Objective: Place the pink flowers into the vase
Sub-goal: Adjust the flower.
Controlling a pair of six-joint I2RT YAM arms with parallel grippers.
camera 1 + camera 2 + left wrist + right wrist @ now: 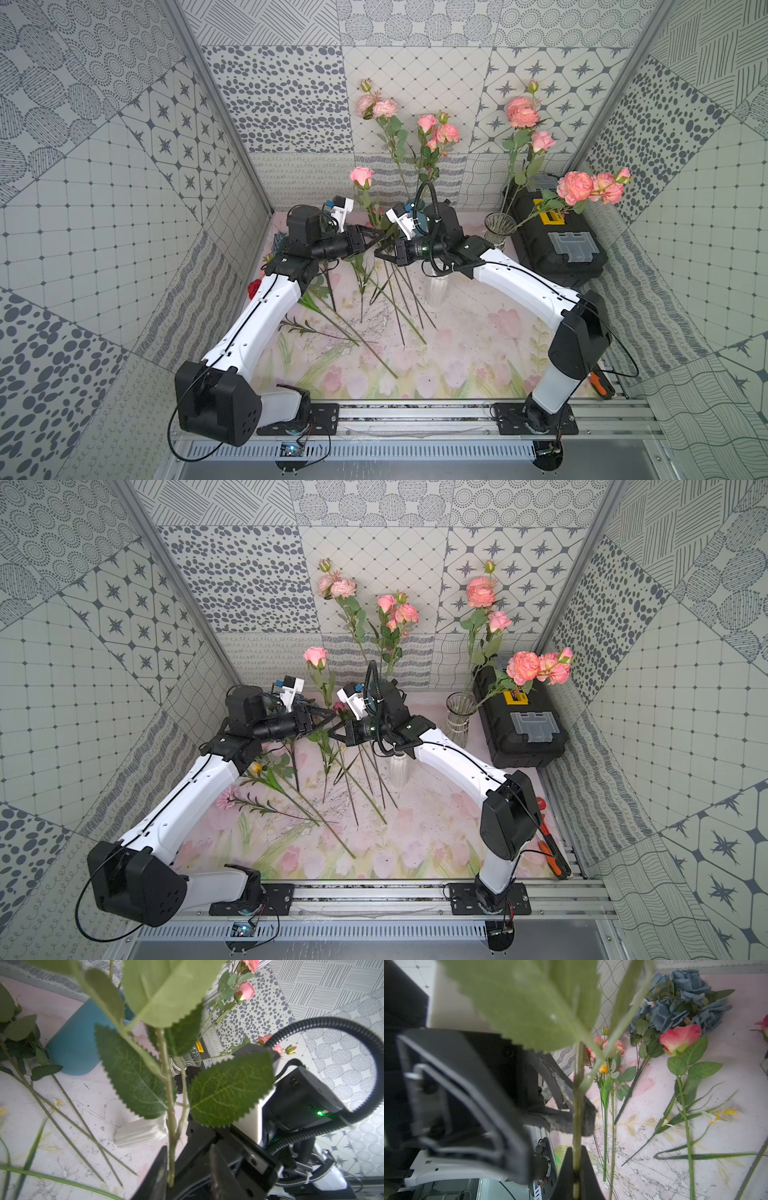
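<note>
One of the pink flowers, a single rose (361,176) on a leafy stem, stands upright at mid-table in both top views (316,656). My right gripper (576,1167) is shut on its green stem (578,1105). My left gripper (189,1172) is open just above, with the stem (171,1157) against one finger. Both grippers meet tip to tip, left (379,237) and right (379,254). A glass vase (498,230) at the back right holds pink flowers (582,187). More pink flowers (436,129) rise from a blue vase (79,1043) behind my right wrist.
A white ribbed vase (436,291) stands under my right forearm. Loose stems (395,307) and a pink rose (681,1038) lie on the floral mat. Blue-grey flowers (679,1001) and a red bloom (254,287) are at the left. A black toolbox (557,245) fills the back right.
</note>
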